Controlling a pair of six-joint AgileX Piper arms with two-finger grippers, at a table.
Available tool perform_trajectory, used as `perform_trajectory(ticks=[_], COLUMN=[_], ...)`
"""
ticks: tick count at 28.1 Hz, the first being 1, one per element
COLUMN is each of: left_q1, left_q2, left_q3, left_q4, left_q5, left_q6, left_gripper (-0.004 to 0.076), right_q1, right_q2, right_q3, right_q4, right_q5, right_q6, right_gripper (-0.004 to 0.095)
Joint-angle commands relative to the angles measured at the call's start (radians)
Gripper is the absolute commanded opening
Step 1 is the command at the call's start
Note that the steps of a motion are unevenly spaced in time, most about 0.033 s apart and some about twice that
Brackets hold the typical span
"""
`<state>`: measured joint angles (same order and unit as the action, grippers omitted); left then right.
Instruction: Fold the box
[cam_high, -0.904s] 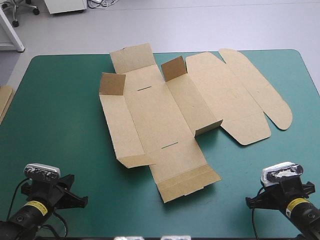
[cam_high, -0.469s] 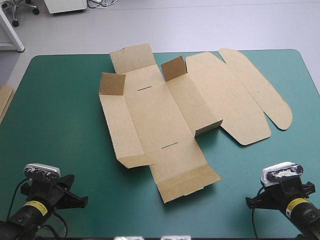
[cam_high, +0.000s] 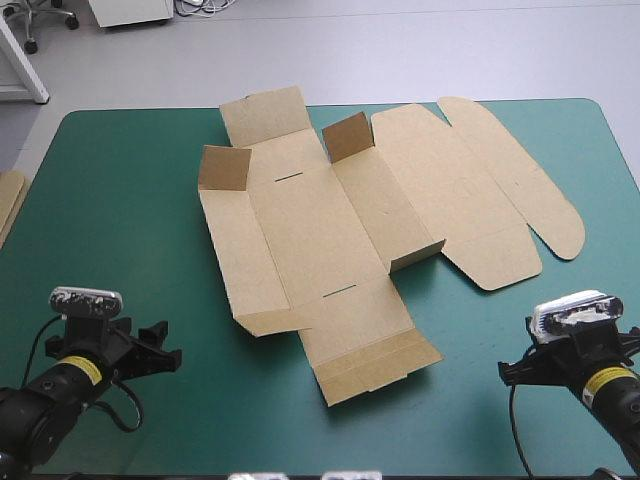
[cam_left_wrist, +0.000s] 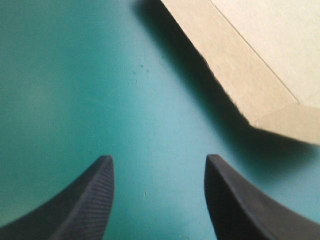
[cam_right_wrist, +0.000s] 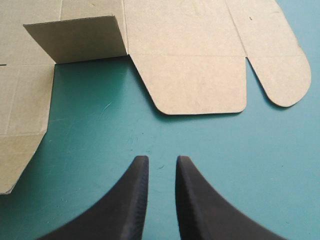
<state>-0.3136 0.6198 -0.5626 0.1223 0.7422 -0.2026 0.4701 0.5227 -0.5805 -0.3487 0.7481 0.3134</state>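
Observation:
The brown box (cam_high: 340, 225) lies as a cut sheet in the middle of the teal-green table, mostly flat. Two small flaps stand up along its far side and one short wall stands near its middle. My left gripper (cam_high: 158, 348) hovers at the near left, short of the sheet. In the left wrist view that gripper (cam_left_wrist: 159, 159) is open over bare cover, with the box's edge (cam_left_wrist: 260, 65) ahead and to one side. My right gripper (cam_high: 512, 372) is at the near right. Its fingers (cam_right_wrist: 162, 159) stand a narrow gap apart, holding nothing, with a rounded box flap (cam_right_wrist: 200, 85) ahead.
An edge of more brown board (cam_high: 8, 205) shows at the table's left edge. Bare teal-green cover (cam_high: 120, 230) surrounds the sheet. The rounded lid flaps (cam_high: 540, 200) reach toward the table's right edge.
Both grippers were shut earlier and now stand apart, the left one wider. Both arms have shifted slightly at the near edge. The box has not moved.

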Motion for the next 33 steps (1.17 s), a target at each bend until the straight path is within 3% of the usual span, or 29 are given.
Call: perform_trajectory(ticks=[1,5,11,17,20,24,28,33], left_q1=[0.0,0.0,0.0,0.015,0.095,0.238,0.323,0.371], left_q2=[0.105,0.224,0.441,0.575,0.612,0.651,0.697,0.763], left_q3=[-0.109,-0.198,-0.307,-0.329,-0.329,-0.329,-0.32,-0.181], left_q4=[0.032,0.022,-0.09,-0.199,-0.336,-0.688,-0.95,-1.187], left_q5=[-0.089,-0.092,0.013,-0.069,-0.048,-0.028,0.052,0.07], left_q6=[-0.039,-0.039,-0.003,0.032,0.142,0.402,0.622,0.829], left_gripper=[0.0432,0.0432,0.0432,0.0432,0.0432,0.0431,0.0431,0.043], right_q1=[0.0,0.0,0.0,0.0,0.0,0.0,0.0,0.0], right_q2=[0.088,0.175,0.279,0.335,0.337,0.337,0.337,0.337], right_q3=[-0.074,-0.119,-0.196,-0.265,-0.273,-0.273,-0.273,-0.273], right_q4=[-0.049,-0.058,-0.078,-0.065,-0.055,-0.045,-0.045,-0.043], right_q5=[-0.054,-0.062,-0.065,-0.063,-0.065,-0.073,-0.095,-0.1], right_q6=[-0.006,-0.002,-0.002,-0.002,-0.004,-0.011,-0.011,-0.013], right_gripper=[0.0285,0.0364,0.0426,0.0436,0.0437,0.0446,0.0445,0.0445])
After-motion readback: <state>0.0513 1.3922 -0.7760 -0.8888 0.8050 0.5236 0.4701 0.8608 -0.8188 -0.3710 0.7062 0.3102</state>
